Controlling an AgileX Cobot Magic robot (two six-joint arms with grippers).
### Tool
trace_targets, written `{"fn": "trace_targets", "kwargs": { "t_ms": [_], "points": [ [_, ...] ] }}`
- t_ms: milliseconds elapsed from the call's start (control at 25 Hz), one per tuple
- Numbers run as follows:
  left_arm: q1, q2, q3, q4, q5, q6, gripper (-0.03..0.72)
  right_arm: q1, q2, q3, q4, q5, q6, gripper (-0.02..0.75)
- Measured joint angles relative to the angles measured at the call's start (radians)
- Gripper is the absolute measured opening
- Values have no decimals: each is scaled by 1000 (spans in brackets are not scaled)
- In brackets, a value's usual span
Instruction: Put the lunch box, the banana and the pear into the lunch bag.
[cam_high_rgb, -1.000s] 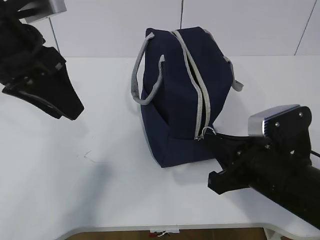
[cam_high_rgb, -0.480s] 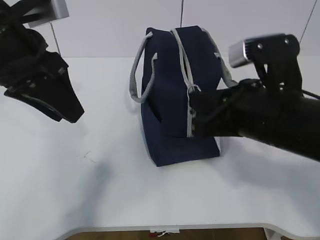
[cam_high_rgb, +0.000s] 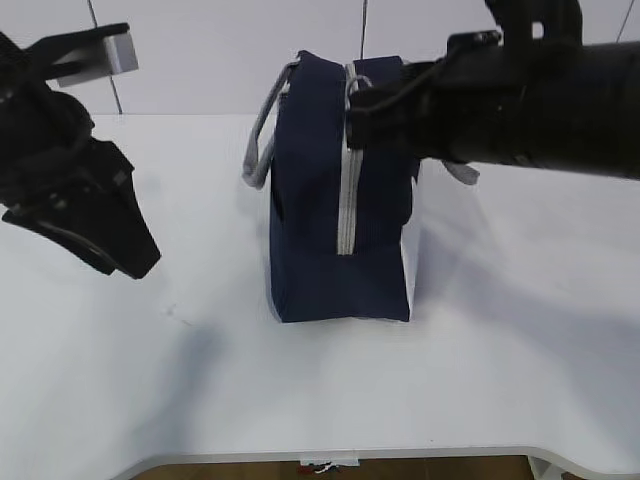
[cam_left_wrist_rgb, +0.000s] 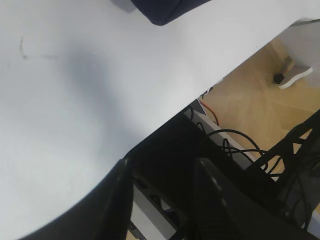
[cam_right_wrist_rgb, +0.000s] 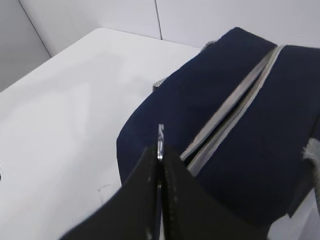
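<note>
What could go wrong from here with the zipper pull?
The right gripper pinches only the thin ring pull, so it could slip out. The left gripper hangs open away from the lunch bag, so nothing braces it; the pull may drag or tip the bag.

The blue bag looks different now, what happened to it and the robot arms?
The right tool, shut on the zipper's ring pull, swept from the lunch bag's near lower end up over its top toward the far end. The bag swung around and pulled upright, so the zipper now runs straight up its front. The left tool drifted slightly lower, otherwise staying off to the side, holding nothing.
</note>
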Motion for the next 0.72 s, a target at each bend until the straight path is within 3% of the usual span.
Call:
{"fn": "trace_targets", "kwargs": {
  "t_ms": [160,480,720],
  "points": [
    [-4,0,25,2,-68,0,307,0,42,-83,26,25,0,13],
    [-87,0,25,-3,-334,64,311,0,87,-151,117,78,0,13],
    [-109,2,25,-10,-440,86,411,0,90,-180,174,101,0,13]
  ]
}}
